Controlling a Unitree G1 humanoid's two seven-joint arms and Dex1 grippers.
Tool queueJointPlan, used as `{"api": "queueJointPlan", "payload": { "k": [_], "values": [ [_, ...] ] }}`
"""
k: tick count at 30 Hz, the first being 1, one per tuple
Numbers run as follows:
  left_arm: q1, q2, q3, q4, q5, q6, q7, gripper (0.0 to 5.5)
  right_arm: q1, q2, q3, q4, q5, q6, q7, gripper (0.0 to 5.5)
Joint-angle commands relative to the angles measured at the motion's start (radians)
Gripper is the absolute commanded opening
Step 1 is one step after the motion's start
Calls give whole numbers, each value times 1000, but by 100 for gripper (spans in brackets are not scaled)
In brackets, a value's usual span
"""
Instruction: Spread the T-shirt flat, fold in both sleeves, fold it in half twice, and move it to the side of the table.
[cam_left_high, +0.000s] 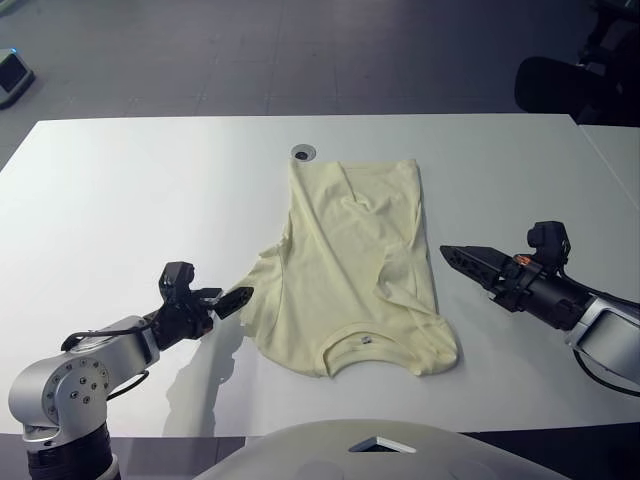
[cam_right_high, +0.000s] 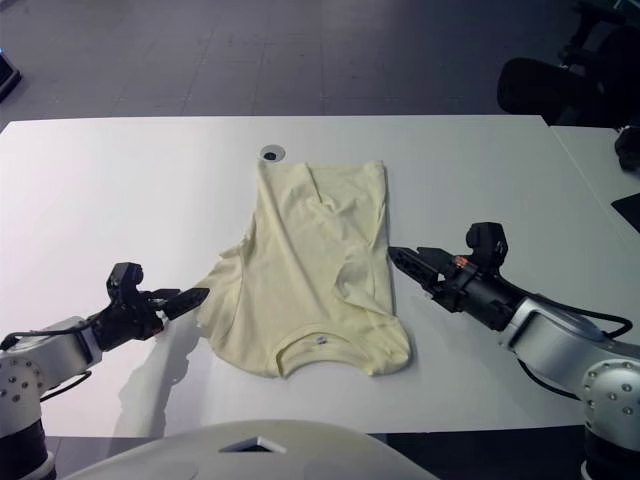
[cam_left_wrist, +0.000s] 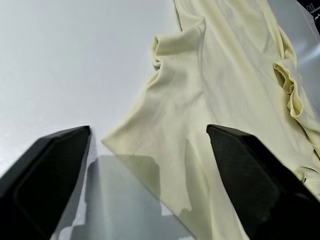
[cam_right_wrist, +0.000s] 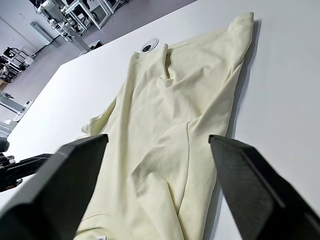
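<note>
The rumpled T-shirt (cam_left_high: 355, 270) lies on the surface (cam_left_high: 130, 200) between the left pincer (cam_left_high: 238, 298), spread wide just beside its sleeve, and the right pincer (cam_left_high: 452, 256), likewise spread near its side.

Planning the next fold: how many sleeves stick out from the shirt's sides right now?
1. One sleeve juts out on the robot's left side of the shirt, just ahead of the open left gripper. The other seems folded in over the body, partly hidden.
</note>
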Motion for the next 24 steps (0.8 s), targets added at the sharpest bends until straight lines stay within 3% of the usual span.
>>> {"api": "queueJointPlan", "payload": {
  "k": [1, 7, 16, 22, 24],
  "values": [
    [39, -15, -16, -5, -14, -3, -10, 360, -21, -38, 26, 13, 12, -8, -8, 455],
    [54, -12, -33, 12, 20, -44, 3, 259, -25, -56, 45, 26, 14, -22, -4, 540],
    [39, -40, -57, 45, 51, -103, 31, 91, -44, -74, 64, 53, 5, -24, 4, 540],
    [45, -27, -52, 60, 56, -124, 25, 2, -38, -73, 67, 67, -13, -23, 7, 540],
    [39, -19, -45, 81, 69, -136, 26, 2, -35, -71, 67, 73, -21, -24, 4, 540]
  ]
}}
